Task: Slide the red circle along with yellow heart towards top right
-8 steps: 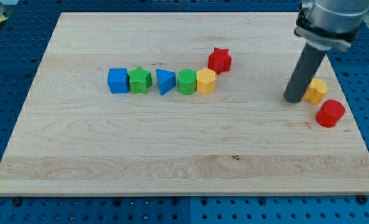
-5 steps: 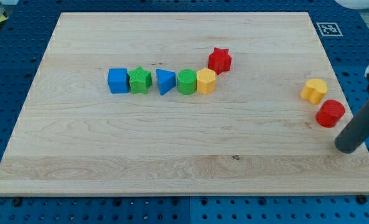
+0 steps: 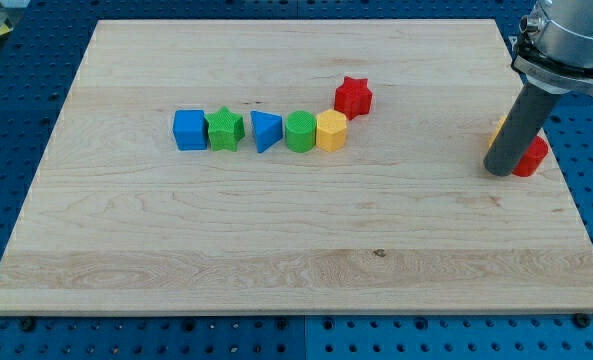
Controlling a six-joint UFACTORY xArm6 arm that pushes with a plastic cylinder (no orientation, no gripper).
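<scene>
My tip [image 3: 499, 171] rests on the wooden board [image 3: 276, 240] near its right edge. The rod stands in front of both task blocks. The red circle [image 3: 536, 155] shows in large part just right of the rod's lower end, touching or nearly touching it. The yellow heart [image 3: 498, 127] shows as a thin yellow strip at the rod's left side, just up and left of the red circle. Most of the heart is hidden.
A row of blocks lies left of centre: blue square [image 3: 189, 130], green star [image 3: 224, 129], blue triangle [image 3: 265, 131], green circle [image 3: 300, 131], yellow hexagon [image 3: 331, 130]. A red star [image 3: 353, 96] sits just up and right of the hexagon.
The tip swung from left of the heart to below right of the red circle, then up-left against it. The red circle and yellow heart have shifted toward the view's top.
</scene>
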